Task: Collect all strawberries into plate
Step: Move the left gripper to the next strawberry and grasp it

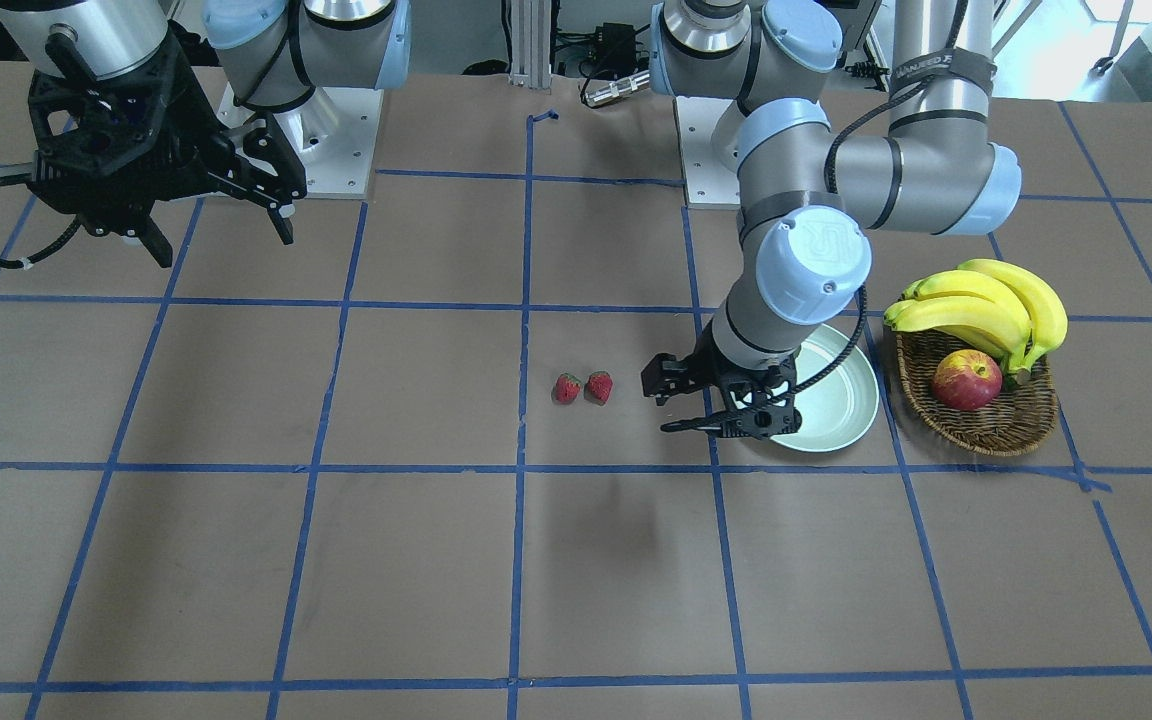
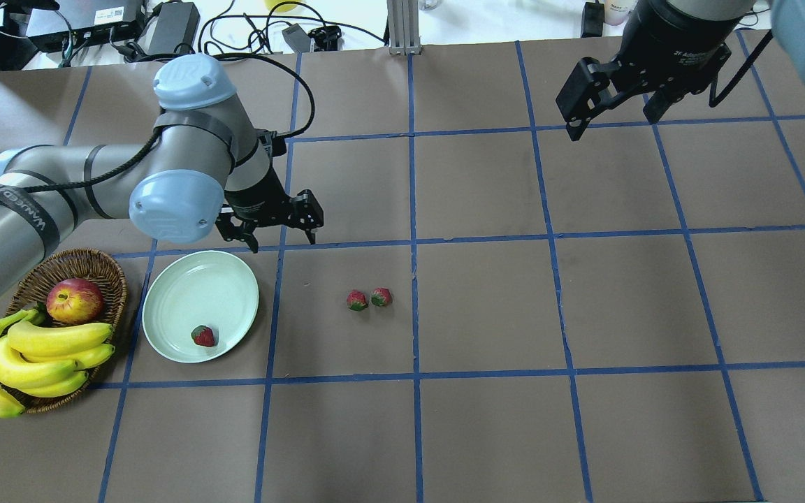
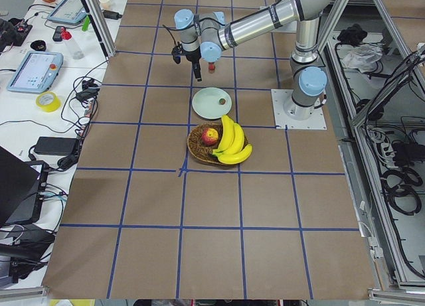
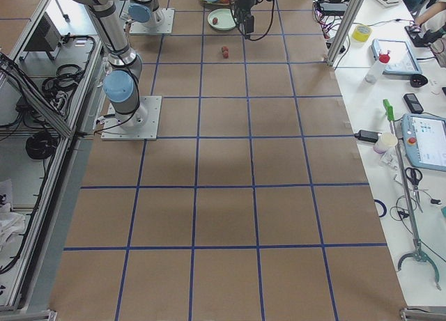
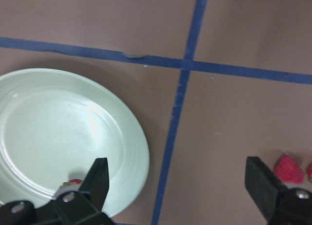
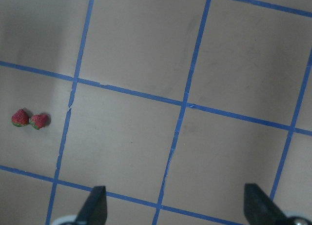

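One strawberry (image 2: 202, 336) lies in the pale green plate (image 2: 193, 293) near its front rim. Two more strawberries (image 2: 356, 300) (image 2: 381, 297) sit side by side on the table to the plate's right, also seen in the front view (image 1: 567, 388) (image 1: 599, 386). My left gripper (image 2: 284, 241) hangs open and empty just beyond the plate's far right edge. In its wrist view, the left gripper (image 5: 178, 181) frames the plate (image 5: 58, 132) and all three strawberries. My right gripper (image 2: 612, 122) is open and empty, high over the far right of the table.
A brown wicker basket (image 2: 105, 262) with an apple (image 2: 74, 299) and a bunch of bananas (image 2: 32, 349) stands just left of the plate. Blue tape lines grid the brown table. Cables and boxes lie beyond the far edge.
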`<state>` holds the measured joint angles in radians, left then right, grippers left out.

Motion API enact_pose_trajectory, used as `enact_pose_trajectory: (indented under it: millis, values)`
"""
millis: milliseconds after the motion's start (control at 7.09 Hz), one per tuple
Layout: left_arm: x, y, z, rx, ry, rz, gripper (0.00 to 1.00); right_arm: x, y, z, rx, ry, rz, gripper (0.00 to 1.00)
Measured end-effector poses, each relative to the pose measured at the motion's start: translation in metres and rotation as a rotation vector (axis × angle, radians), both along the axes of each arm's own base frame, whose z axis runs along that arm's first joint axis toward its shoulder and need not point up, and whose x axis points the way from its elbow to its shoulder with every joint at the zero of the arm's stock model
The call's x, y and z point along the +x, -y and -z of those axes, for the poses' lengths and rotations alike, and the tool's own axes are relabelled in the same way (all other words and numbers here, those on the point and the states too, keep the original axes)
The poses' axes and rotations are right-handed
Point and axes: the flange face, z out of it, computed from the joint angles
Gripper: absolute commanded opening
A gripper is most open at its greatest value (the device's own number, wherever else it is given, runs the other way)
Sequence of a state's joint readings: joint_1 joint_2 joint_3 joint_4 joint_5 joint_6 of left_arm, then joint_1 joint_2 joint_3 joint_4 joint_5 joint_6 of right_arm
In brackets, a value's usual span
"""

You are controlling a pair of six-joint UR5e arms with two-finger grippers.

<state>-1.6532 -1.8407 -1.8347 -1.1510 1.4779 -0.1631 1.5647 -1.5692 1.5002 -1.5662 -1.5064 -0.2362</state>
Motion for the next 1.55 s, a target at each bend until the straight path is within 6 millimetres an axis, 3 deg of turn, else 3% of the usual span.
enact_pose_trajectory:
  millis: [141, 282, 564, 705, 846, 988, 1129, 1270, 1411, 1552]
  values:
    - [-0.023, -0.008, 0.011, -0.019, -0.056, 0.025, 1.0, 0.0, 0.0, 0.0, 0.0, 0.0, 0.0, 1.0]
    - [-0.034, -0.019, 0.028, -0.027, -0.098, 0.04, 1.0, 0.0, 0.0, 0.0, 0.0, 0.0, 0.0, 1.0]
    - [-0.037, -0.041, 0.061, -0.024, -0.125, 0.052, 0.97, 0.0, 0.0, 0.0, 0.001, 0.0, -0.001, 1.0]
    - [-0.037, -0.046, 0.07, -0.016, -0.126, 0.053, 0.88, 0.0, 0.0, 0.0, 0.001, 0.0, -0.001, 1.0]
    - [-0.037, -0.048, 0.078, -0.005, -0.127, 0.053, 0.72, 0.0, 0.0, 0.0, 0.001, 0.0, -0.001, 1.0]
    - [-0.037, -0.049, 0.084, 0.008, -0.127, 0.052, 0.45, 0.0, 0.0, 0.0, 0.001, 0.0, 0.0, 1.0]
    - [-0.037, -0.05, 0.088, 0.018, -0.131, 0.05, 0.32, 0.0, 0.0, 0.0, 0.001, 0.0, 0.0, 1.0]
    - [-0.038, -0.051, 0.09, 0.028, -0.141, 0.047, 0.31, 0.0, 0.0, 0.0, 0.002, 0.0, 0.0, 1.0]
    - [-0.04, -0.052, 0.09, 0.038, -0.161, 0.039, 0.0, 0.0, 0.0, 0.0, 0.002, 0.0, 0.0, 1.0]
    - [-0.042, -0.053, 0.09, 0.048, -0.183, 0.033, 0.0, 0.0, 0.0, 0.0, 0.002, 0.0, 0.001, 1.0]
